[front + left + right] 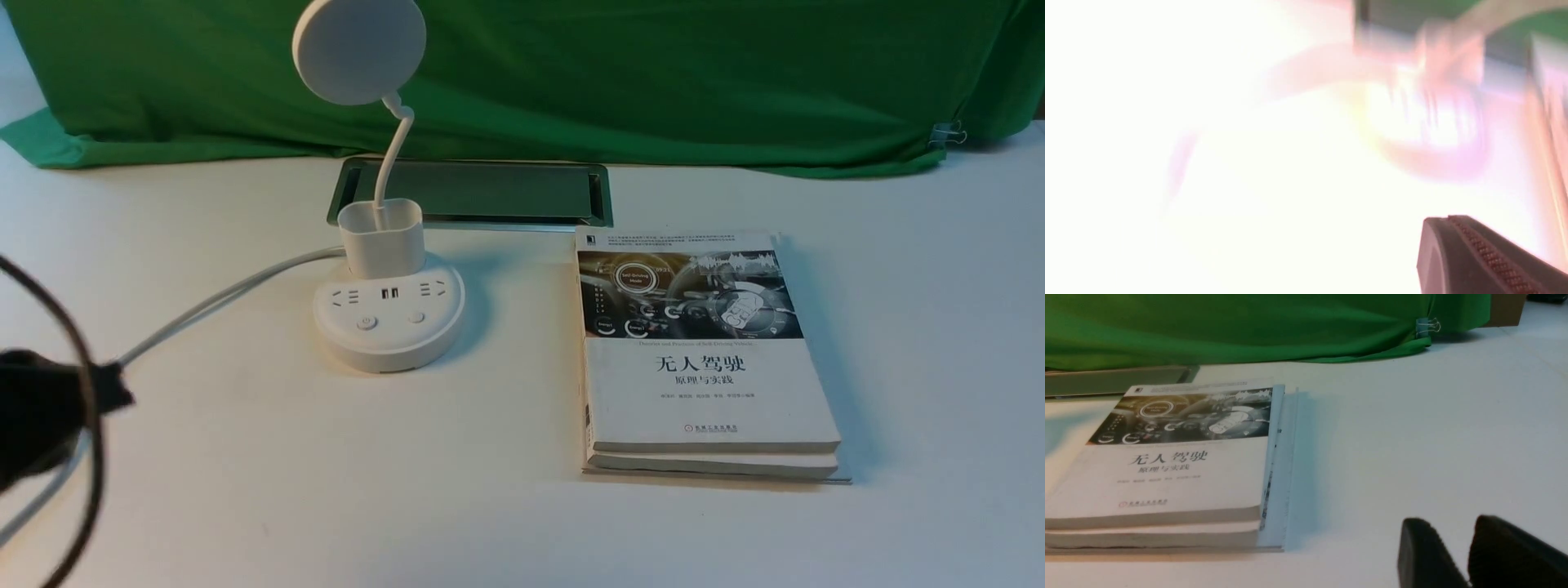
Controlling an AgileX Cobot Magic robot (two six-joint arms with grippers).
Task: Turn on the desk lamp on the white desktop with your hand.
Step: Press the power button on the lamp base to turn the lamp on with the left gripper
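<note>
Left pincer (114, 396), spread impossible to tell, hangs at the left edge, white desktop (245, 474) open toward the desk lamp (389, 314).

Your lamp (382, 245) is standing upright on the desktop (245, 506), left of centre, its round base sitting just in front of the metal-rimmed slot (473, 192). The disc head is turning its face to you atop a bent neck rising out of the cup holder. Sockets and two buttons are facing you; a white cord is trailing off leftward. The desktop is showing plain, white, matte. Your left hand (122, 394) is showing as a dark blur at the left edge, well apart from the base. The wrist view is smearing too badly to judge its jaws.
</note>
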